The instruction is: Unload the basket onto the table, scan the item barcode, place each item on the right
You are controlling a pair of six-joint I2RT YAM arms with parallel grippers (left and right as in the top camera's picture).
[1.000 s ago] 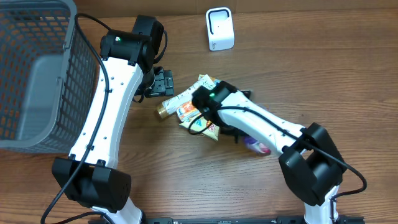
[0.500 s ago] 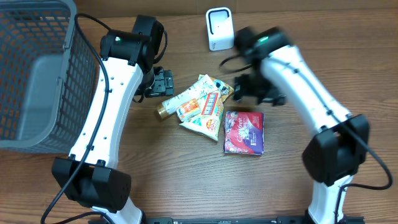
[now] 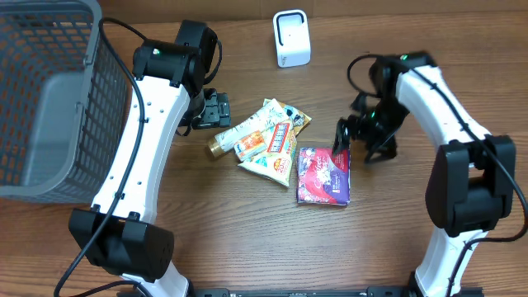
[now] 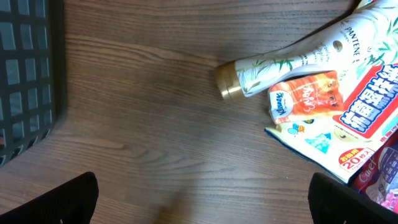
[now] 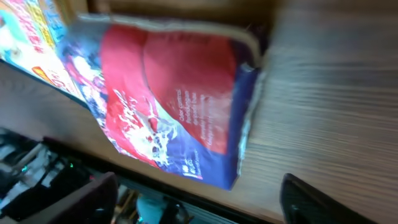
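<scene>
Our right fingers (image 5: 81, 200) stand wide apart with nothing between them, poised just beside the right edge of the red and purple packet (image 3: 324, 175). The packet lies flat near the middle of the bench (image 3: 247, 239). Our left fingers (image 4: 59, 199) are spread fully as well and are empty, above bare wood beside the cap of the gold-capped tube (image 3: 239, 132). That tube, an orange pouch (image 3: 250, 148) and a blue-and-white packet (image 3: 279, 157) overlap in a heap. The heap's right edge meets the red and purple packet's left edge. We see the white scanner (image 3: 291, 39) upright near the far edge, well apart from the heap. The mesh basket (image 3: 33, 107) fills the far left corner. Open wood runs along the near edge, and between the heap and the scanner.
</scene>
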